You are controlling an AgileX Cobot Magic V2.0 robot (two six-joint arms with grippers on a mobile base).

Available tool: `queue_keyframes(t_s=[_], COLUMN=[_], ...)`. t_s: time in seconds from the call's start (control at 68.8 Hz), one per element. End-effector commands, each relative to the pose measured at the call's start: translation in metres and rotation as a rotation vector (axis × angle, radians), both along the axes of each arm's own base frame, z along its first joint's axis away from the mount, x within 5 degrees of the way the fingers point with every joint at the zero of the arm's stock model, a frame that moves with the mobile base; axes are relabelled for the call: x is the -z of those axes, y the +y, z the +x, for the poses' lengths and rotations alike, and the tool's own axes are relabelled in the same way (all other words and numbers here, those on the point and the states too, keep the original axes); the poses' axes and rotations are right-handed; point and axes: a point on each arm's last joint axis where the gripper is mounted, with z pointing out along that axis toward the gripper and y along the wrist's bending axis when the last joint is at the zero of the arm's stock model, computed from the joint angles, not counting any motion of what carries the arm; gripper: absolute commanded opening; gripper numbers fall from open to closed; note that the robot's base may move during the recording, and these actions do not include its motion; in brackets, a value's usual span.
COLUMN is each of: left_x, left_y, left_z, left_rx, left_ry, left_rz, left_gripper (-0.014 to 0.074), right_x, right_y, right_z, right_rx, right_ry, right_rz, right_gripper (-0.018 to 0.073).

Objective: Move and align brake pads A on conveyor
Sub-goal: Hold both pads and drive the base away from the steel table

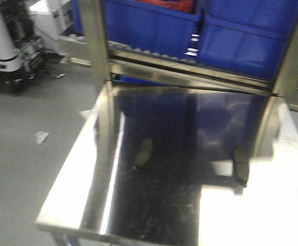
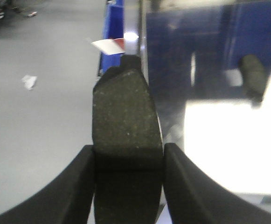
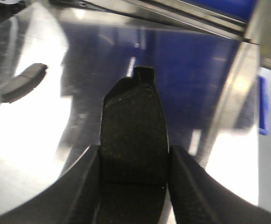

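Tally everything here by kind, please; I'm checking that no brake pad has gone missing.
Brake pads: 4, two gripped, two lying loose
Grippers: 2, left gripper and right gripper
Steel table: 1
Total: 7

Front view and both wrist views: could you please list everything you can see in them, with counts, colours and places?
steel table: one, shiny silver, centre of the front view, reflecting the bins.
brake pads: four, grey-brown; two lying apart on the steel table (second), one held in the left wrist view, one held in the right wrist view.
blue bins: at least two, blue, on the rack behind the steel table.
grey floor: one, grey, left of the steel table.
paper scrap: one, white, on the grey floor.
white machine: one, white and black, far left.
left pincer: one, black, shut on a pad.
right pincer: one, black, shut on a pad.
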Motion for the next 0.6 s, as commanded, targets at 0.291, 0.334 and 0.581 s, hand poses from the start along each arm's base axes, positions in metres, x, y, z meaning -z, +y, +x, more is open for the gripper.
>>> queue_keyframes(t_s=[0.291, 0.334, 0.581], left_x=[-0.0163, -0.0163, -0.0163], left_y=[-0.0003, -0.0003, -0.0003], left_z=[0.0047, 0.0047, 0.0047], left_rx=[-0.01, -0.01, -0.01], left_ry=[-0.114, -0.114, -0.114], left_rz=[-0.023, -0.023, -0.023], left_gripper=[-0.0006, -0.0006, -0.0006], right_x=[-0.0173, -0.0173, -0.0173], right_y=[0.0002, 0.0002, 0.0002], right_z=[0.0039, 0.0039, 0.0038], right_rx=[0.004, 0.004, 0.003], right_ry=[-0.114, -0.114, -0.114], right_rz=[0.017, 0.017, 0.015], right_gripper=[-0.0005, -0.0005, -0.0005])
